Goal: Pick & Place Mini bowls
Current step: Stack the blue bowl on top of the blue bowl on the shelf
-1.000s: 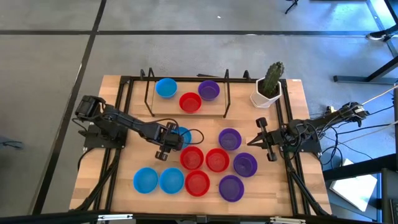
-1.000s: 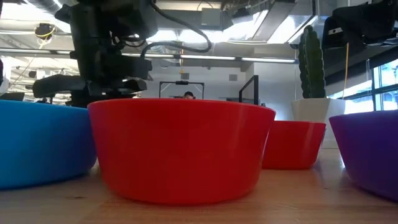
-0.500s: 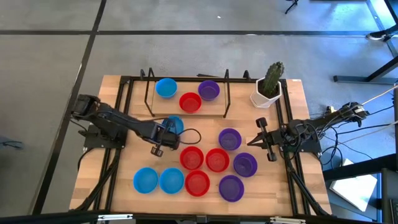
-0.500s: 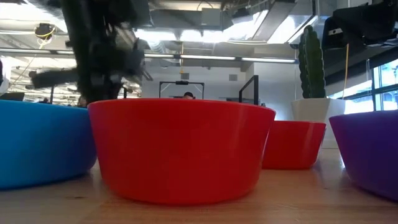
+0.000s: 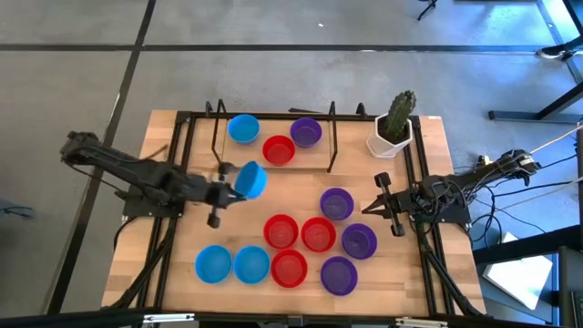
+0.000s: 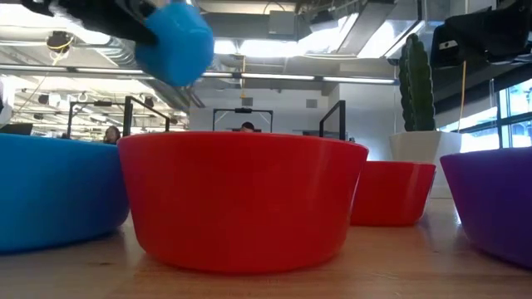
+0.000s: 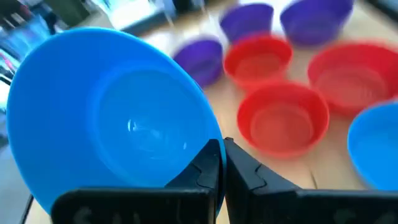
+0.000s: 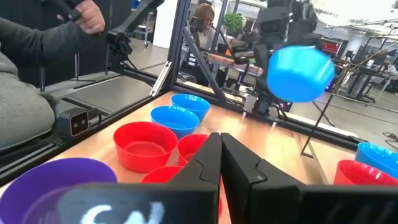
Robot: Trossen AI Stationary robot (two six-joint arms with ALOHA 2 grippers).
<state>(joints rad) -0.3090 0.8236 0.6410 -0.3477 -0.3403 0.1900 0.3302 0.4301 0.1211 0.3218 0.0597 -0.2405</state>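
Blue bowl (image 5: 250, 179) is hanging tilted above the table, its rim pinched by the left gripper (image 5: 228, 187), apparently for carrying clear of others; right gripper (image 5: 383, 206) is idling clenched at the table's right side.

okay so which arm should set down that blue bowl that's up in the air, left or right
Left. The left pincer already grips the lifted blue bowl by its rim, above the table beside the far rack. The right pincer sits shut and empty at the table's right edge.
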